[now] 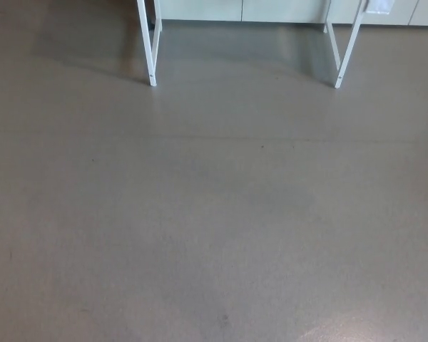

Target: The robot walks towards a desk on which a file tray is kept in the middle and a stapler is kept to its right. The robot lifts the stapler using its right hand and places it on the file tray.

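Grey floor (pixel 214 214) fills my downward view; white desk legs (pixel 151 71) stand at its far edge, before pale cabinets (pixel 271 8).

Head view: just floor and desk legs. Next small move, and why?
Probably a step forward toward the two white metal desk legs, since they sit at the top edge beyond smooth grey floor; desktop, stapler and both hands are out of view.
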`<state>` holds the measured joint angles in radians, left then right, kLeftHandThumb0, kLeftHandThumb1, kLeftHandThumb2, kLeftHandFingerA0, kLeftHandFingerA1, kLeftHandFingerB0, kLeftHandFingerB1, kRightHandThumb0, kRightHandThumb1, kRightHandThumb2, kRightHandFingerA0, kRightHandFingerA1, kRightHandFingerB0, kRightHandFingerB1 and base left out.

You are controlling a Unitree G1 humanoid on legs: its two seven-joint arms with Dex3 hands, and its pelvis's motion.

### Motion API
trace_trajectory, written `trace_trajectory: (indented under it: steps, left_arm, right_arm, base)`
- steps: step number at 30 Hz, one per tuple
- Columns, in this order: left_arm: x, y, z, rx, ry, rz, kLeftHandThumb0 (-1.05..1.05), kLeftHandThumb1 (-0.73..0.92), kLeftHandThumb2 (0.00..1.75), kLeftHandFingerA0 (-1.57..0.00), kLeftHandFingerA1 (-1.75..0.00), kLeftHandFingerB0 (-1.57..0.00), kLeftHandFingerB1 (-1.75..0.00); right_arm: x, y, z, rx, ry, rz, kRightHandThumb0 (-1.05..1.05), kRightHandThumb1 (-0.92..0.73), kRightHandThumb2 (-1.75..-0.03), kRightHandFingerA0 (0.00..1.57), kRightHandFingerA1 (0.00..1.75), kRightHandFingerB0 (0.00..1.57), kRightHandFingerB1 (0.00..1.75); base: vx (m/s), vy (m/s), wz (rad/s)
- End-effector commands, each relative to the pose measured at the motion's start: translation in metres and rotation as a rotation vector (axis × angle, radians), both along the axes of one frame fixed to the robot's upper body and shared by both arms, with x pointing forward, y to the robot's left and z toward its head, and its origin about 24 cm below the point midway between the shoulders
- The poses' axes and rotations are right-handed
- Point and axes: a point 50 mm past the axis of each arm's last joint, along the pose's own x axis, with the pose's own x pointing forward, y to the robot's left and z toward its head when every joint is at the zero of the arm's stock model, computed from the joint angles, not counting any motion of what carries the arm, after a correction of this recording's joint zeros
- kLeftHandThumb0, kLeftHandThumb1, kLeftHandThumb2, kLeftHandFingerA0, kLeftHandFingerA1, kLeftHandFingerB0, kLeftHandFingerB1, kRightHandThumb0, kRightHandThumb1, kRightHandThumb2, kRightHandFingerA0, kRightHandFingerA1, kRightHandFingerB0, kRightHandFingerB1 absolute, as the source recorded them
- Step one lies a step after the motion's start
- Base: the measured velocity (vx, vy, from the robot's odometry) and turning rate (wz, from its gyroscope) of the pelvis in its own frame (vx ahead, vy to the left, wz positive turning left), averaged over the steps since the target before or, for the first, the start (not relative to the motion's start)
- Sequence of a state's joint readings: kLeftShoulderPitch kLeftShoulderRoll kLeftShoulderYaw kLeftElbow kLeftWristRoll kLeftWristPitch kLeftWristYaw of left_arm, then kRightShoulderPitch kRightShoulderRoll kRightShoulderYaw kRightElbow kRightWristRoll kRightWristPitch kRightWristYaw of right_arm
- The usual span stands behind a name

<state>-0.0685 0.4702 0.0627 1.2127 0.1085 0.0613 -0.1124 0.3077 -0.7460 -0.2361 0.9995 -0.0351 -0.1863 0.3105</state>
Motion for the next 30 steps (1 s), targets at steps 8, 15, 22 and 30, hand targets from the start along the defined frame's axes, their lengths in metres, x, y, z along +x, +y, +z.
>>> trace_trajectory:
  steps: [8, 15, 22, 30]
  left_arm:
    - [-0.005, 0.001, 0.0, -0.011, -0.004, -0.039, -0.72, 0.53, 0.94, -0.44, -1.0, -0.38, -0.89]
    - [-0.007, 0.0, -0.001, -0.017, -0.001, -0.04, -0.72, 0.53, 0.96, -0.39, -0.99, -0.41, -0.9]
    - [-0.016, 0.0, -0.004, -0.004, 0.044, -0.078, -0.73, 0.42, 1.1, -0.44, -0.81, -0.48, -0.79]
    - [-0.018, 0.0, -0.004, -0.02, 0.031, -0.057, -0.77, 0.42, 1.06, -0.6, -0.99, -0.81, -1.01]
  right_arm:
    - [0.006, -0.004, 0.009, -0.008, -0.034, 0.026, -0.73, -0.45, -0.85, 0.0, 0.36, 0.0, 0.21]
    - [0.007, -0.004, 0.011, -0.031, -0.001, 0.046, -0.87, -0.52, -0.86, 0.0, 0.26, 0.0, 0.06]
    - [0.008, -0.003, 0.012, -0.036, -0.006, 0.067, -0.83, -0.51, -0.87, 0.0, 0.3, 0.0, 0.11]
    - [0.014, -0.001, 0.014, -0.058, 0.008, 0.072, -0.85, -0.55, -0.91, 0.0, 0.28, 0.0, 0.08]
  base:
    - [0.0, -0.014, 0.05]
    - [0.03, 0.053, 0.02]
    - [0.26, 0.295, -0.09]
    - [0.21, -0.015, 0.07]
